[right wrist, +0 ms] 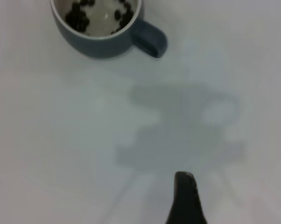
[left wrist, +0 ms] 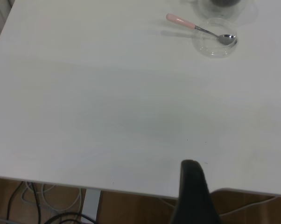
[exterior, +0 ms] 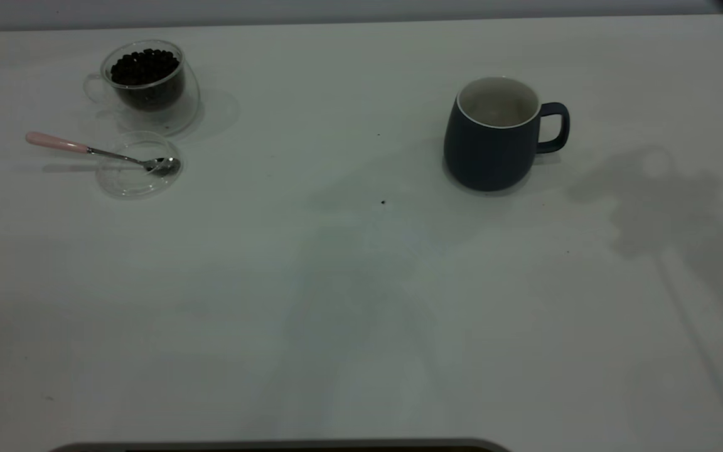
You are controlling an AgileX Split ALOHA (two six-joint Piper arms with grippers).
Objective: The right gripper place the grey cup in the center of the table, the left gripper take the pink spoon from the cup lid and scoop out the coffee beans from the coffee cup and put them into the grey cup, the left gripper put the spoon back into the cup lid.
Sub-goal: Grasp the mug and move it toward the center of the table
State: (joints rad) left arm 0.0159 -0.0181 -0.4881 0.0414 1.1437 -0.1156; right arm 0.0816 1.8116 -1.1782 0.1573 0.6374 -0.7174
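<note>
pink spoon (exterior: 85,149) bowl in cup lid (exterior: 139,165), handle pointing left

Coffee cup (left wrist: 223,3) cut by left wrist edge; grey cup (right wrist: 103,32) cropped in right wrist view.

Pink spoon (exterior: 95,151) rests across cup lid (exterior: 139,165); grey cup (exterior: 493,139) holds a few beans.

I read this as a lab or test bench rather than a home: a bare white tabletop (exterior: 349,301) fills my exterior view under a plain pale wall (exterior: 336,9) along the top, and loose cables (left wrist: 42,205) trail on a wooden floor (left wrist: 131,207) at the lower left of my left wrist view.
</note>
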